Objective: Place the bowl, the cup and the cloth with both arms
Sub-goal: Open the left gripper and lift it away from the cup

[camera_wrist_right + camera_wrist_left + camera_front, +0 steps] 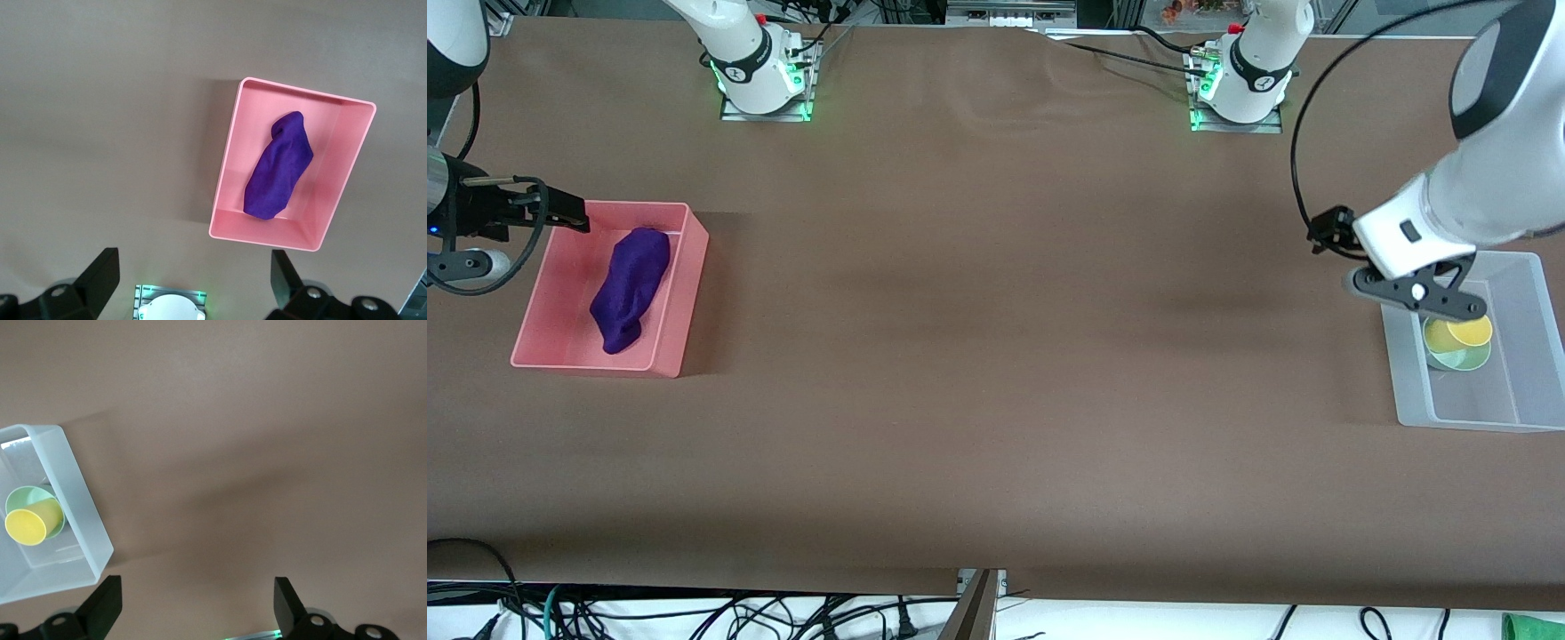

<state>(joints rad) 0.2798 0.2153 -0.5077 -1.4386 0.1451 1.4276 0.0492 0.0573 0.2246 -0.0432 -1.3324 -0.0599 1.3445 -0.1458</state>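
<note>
The purple cloth (pixel 630 289) (pixel 277 170) lies lengthwise in a pink bin (pixel 685 293) (pixel 223 173) at the right arm's end of the table. At the left arm's end, the pale green bowl (pixel 1463 359) (pixel 23 499) sits in a translucent bin (pixel 1529 356) (pixel 77 500). The yellow cup (pixel 1458 334) (pixel 30 523) rests tilted inside the bowl. My left gripper (pixel 1327 233) (pixel 197 607) hangs open and empty above the table beside that bin. My right gripper (pixel 574 213) (pixel 193 283) is open and empty over a corner of the pink bin.
Brown table surface stretches between the two bins. The arm bases (pixel 765 80) (pixel 1240 93) stand along the edge farthest from the front camera. Cables hang below the table's near edge.
</note>
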